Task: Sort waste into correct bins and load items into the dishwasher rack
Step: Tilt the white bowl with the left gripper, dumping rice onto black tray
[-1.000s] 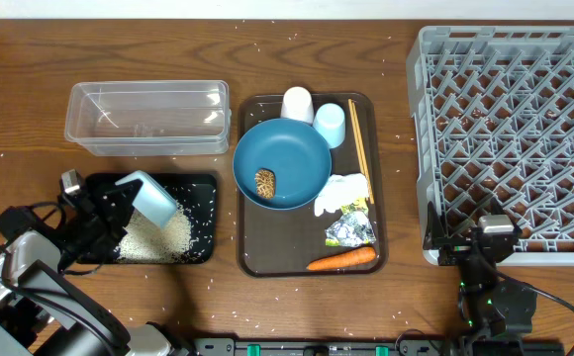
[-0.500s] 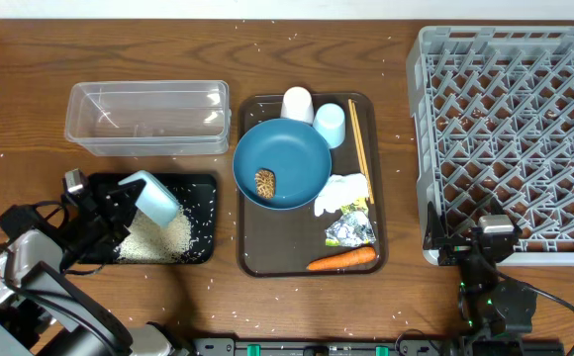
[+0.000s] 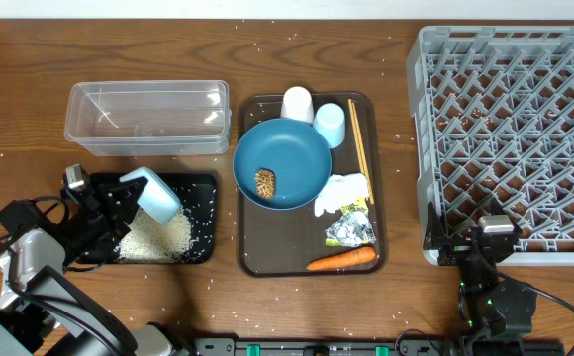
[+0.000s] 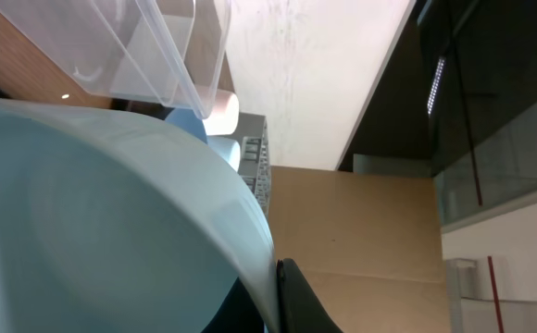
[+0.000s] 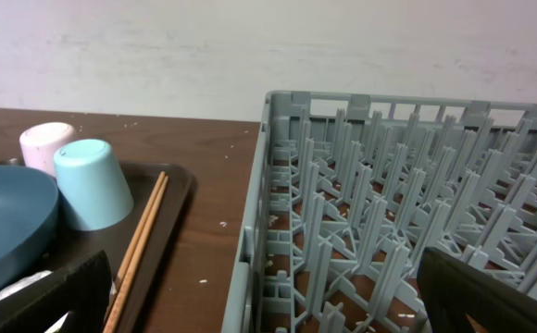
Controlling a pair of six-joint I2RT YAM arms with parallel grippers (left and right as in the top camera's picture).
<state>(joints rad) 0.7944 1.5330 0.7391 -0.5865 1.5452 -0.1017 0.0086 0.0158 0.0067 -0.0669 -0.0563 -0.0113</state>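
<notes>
Left gripper [image 3: 117, 204] clamps the tilted pale bowl [image 3: 154, 195] over the black tray [image 3: 206, 182], at the tabletop's front-left corner. Right gripper [image 3: 473, 240] jaws stand apart.

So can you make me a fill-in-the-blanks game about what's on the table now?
1. The left gripper is shut on the pale blue ___, holding it tilted.
2. The white rice lies in a heap in the ___ tray.
3. The brown food lump sits on the round dark-blue ___.
4. The orange carrot lies right next to the crinkled silver ___.

Missing words: bowl; black; plate; foil.
</notes>
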